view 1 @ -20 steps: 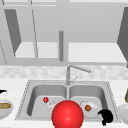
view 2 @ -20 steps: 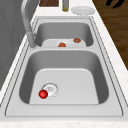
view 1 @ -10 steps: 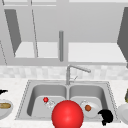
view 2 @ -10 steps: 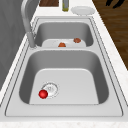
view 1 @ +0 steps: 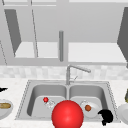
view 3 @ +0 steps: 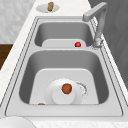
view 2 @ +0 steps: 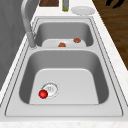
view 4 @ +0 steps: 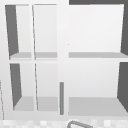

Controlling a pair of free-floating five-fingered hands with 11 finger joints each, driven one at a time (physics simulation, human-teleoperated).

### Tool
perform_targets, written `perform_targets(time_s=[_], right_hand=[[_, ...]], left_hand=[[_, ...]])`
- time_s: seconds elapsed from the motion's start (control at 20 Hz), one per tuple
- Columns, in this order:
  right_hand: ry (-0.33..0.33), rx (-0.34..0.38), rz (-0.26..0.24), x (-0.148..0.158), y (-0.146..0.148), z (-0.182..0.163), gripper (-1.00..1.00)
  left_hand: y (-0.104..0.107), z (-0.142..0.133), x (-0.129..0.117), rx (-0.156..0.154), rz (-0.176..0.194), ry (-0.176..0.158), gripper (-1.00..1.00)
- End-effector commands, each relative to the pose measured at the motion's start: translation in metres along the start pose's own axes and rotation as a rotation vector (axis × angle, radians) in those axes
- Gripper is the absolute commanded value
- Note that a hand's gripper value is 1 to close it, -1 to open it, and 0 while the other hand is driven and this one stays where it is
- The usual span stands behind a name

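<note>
Black against the steel, the right robot hand (view 1: 106,117) hangs at the front right corner of the sink (view 1: 110,97), and we cannot tell whether its fingers are curled or straight. We note the brown ball (view 1: 87,108) on the plate (view 1: 93,113) in the right basin, just to the left of that hand and slightly behind it, much nearer it than the left robot hand (view 1: 3,89), which shows at the far left edge over the tabletop (view 1: 12,86). A small red ball (view 1: 45,99) lies by the left basin's drain.
</note>
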Motion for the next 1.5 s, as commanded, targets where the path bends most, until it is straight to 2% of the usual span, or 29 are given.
perform_targets(time_s=[0.0, 0.2, 0.35, 0.5, 0.6, 0.65, 0.7, 0.75, 0.8, 0.9, 0.95, 1.0, 1.05, 1.1, 1.2, 1.25, 1.35, 1.45], right_hand=[[0.000, 0.000, 0.000, 0.000, 0.000, 0.000, 0.00], [0.000, 0.000, 0.000, 0.000, 0.000, 0.000, 0.00], [0.000, 0.000, 0.000, 0.000, 0.000, 0.000, 0.00], [0.000, 0.000, 0.000, 0.000, 0.000, 0.000, 0.00], [0.000, 0.000, 0.000, 0.000, 0.000, 0.000, 0.00], [0.000, 0.000, 0.000, 0.000, 0.000, 0.000, 0.00], [0.000, 0.000, 0.000, 0.000, 0.000, 0.000, 0.00], [0.000, 0.000, 0.000, 0.000, 0.000, 0.000, 0.00], [0.000, 0.000, 0.000, 0.000, 0.000, 0.000, 0.00], [0.000, 0.000, 0.000, 0.000, 0.000, 0.000, 0.00], [0.000, 0.000, 0.000, 0.000, 0.000, 0.000, 0.00], [0.000, 0.000, 0.000, 0.000, 0.000, 0.000, 0.00], [0.000, 0.000, 0.000, 0.000, 0.000, 0.000, 0.00], [0.000, 0.000, 0.000, 0.000, 0.000, 0.000, 0.00], [0.000, 0.000, 0.000, 0.000, 0.000, 0.000, 0.00], [0.000, 0.000, 0.000, 0.000, 0.000, 0.000, 0.00], [0.000, 0.000, 0.000, 0.000, 0.000, 0.000, 0.00], [0.000, 0.000, 0.000, 0.000, 0.000, 0.000, 0.00]], left_hand=[[0.009, -0.002, 0.004, -0.107, -0.023, -0.077, -1.00], [0.020, -0.005, 0.010, -0.115, -0.033, -0.071, -1.00], [0.030, -0.007, 0.014, -0.123, -0.021, -0.053, -1.00], [0.039, -0.012, 0.022, -0.125, 0.009, -0.026, -1.00], [0.038, -0.022, 0.029, -0.111, 0.017, 0.016, -1.00], [0.034, -0.026, 0.027, -0.099, 0.013, 0.022, -1.00], [0.027, -0.025, 0.036, -0.067, -0.016, -0.016, -1.00], [0.027, -0.029, 0.037, -0.063, -0.006, -0.023, -1.00], [0.028, -0.028, 0.037, -0.042, 0.004, -0.024, -1.00], [0.029, -0.025, 0.037, -0.026, -0.027, 0.005, -1.00], [0.024, -0.027, 0.044, -0.021, -0.005, 0.008, -1.00], [0.027, -0.030, 0.039, -0.045, -0.024, -0.028, -1.00], [0.020, -0.044, 0.046, -0.054, -0.030, -0.016, -1.00], [0.023, -0.051, 0.043, -0.066, -0.029, -0.003, -1.00], [0.022, -0.061, 0.043, -0.063, -0.026, -0.004, -1.00], [0.019, -0.068, 0.044, -0.065, -0.034, 0.009, -1.00], [0.015, -0.076, 0.044, -0.080, -0.046, 0.013, -1.00], [0.011, -0.089, 0.046, -0.079, -0.050, 0.017, -1.00]])
